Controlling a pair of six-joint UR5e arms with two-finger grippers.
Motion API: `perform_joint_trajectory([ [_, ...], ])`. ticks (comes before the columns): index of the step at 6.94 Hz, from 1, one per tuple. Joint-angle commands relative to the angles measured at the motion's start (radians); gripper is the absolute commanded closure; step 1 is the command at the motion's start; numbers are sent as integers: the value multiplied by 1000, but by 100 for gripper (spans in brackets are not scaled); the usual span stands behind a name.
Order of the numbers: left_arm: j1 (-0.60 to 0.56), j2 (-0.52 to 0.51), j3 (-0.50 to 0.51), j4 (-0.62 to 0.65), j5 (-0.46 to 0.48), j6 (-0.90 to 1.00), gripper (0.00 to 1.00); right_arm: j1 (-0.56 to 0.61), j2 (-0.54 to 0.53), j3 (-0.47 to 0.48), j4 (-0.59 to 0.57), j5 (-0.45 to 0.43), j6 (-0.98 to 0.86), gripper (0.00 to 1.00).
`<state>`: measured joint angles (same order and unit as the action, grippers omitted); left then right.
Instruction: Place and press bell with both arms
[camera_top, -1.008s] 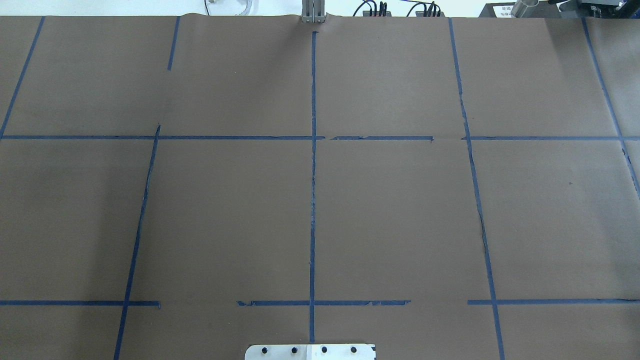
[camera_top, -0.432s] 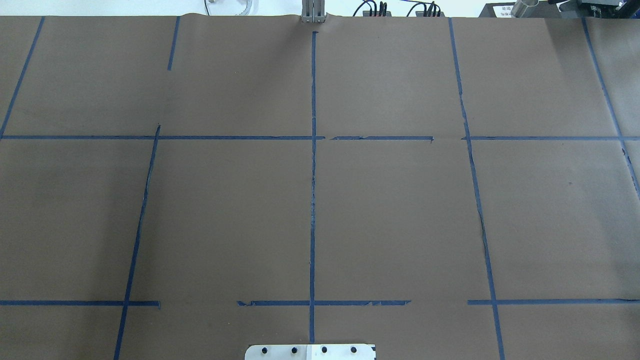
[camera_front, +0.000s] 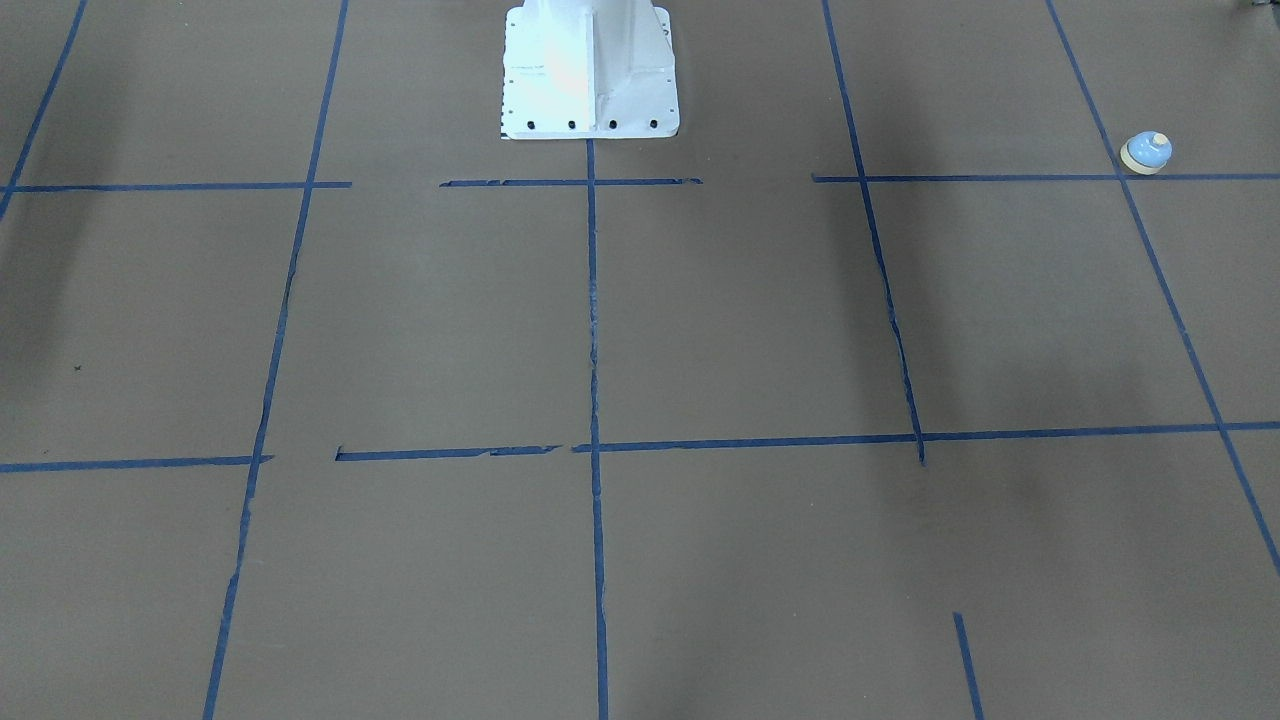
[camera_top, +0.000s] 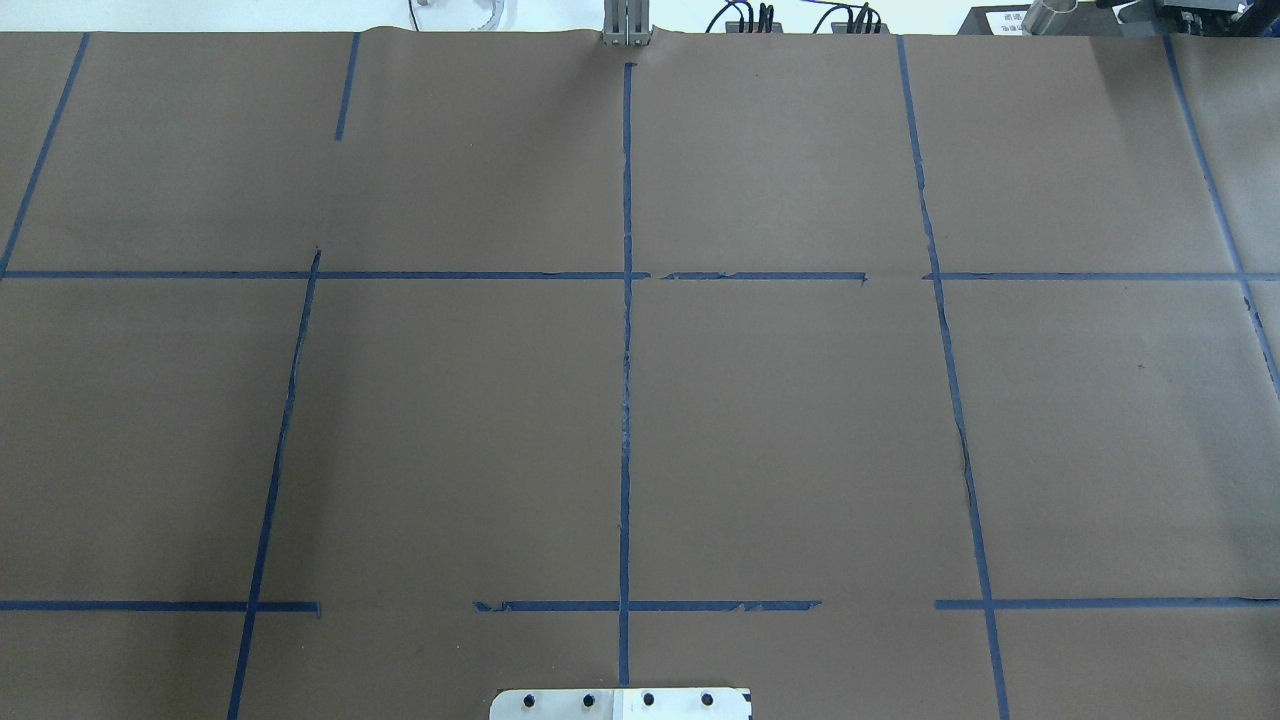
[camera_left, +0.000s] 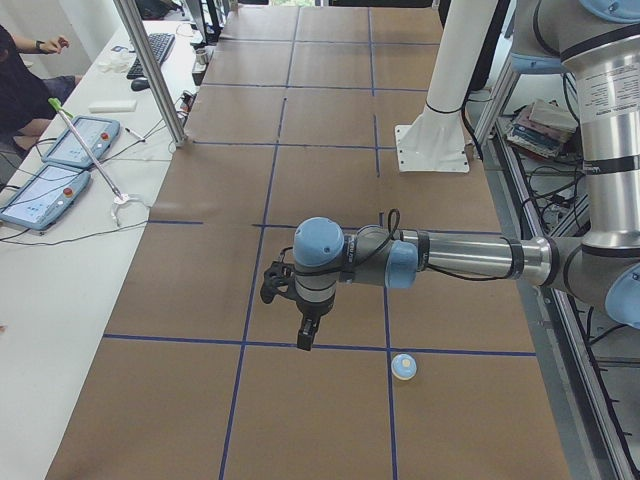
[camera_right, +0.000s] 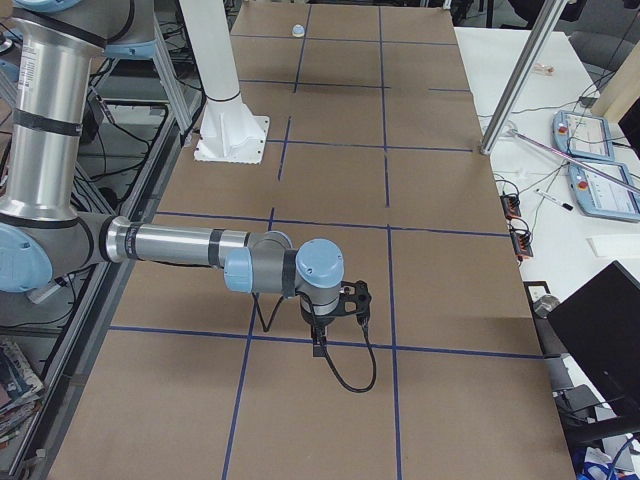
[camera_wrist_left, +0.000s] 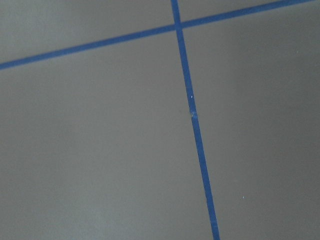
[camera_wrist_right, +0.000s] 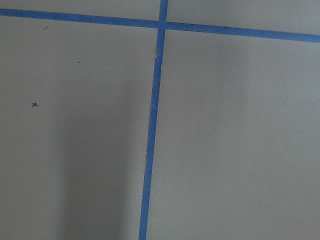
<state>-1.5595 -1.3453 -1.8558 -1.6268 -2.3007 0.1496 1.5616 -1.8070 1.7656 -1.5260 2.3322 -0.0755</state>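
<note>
The bell (camera_front: 1145, 153), a light blue dome on a cream base, stands on the brown table by a blue tape crossing on the robot's left side. It also shows in the exterior left view (camera_left: 404, 366) and far off in the exterior right view (camera_right: 297, 30). My left gripper (camera_left: 305, 335) hangs above the table, a short way from the bell, pointing down. My right gripper (camera_right: 318, 345) hangs over the table's other end, far from the bell. I cannot tell whether either is open or shut. Both wrist views show only paper and tape.
The white bolted pedestal (camera_front: 590, 70) stands at the robot's edge of the table (camera_top: 800, 420), which is covered in brown paper with blue tape lines. Tablets (camera_left: 60, 165) and cables lie on a white side desk where an operator (camera_left: 25, 80) sits.
</note>
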Motion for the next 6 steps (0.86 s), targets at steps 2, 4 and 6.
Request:
perform_joint_trajectory([
  [2,69,90,-3,-254,-6,-31,0,0,0,2,1,-1,-1,0],
  [4,221,153,0,-442,1,-313,0,0,0,3,3,-1,-1,0],
  [6,358,243,9,-560,4,-447,0,0,0,3,3,-1,-1,0],
])
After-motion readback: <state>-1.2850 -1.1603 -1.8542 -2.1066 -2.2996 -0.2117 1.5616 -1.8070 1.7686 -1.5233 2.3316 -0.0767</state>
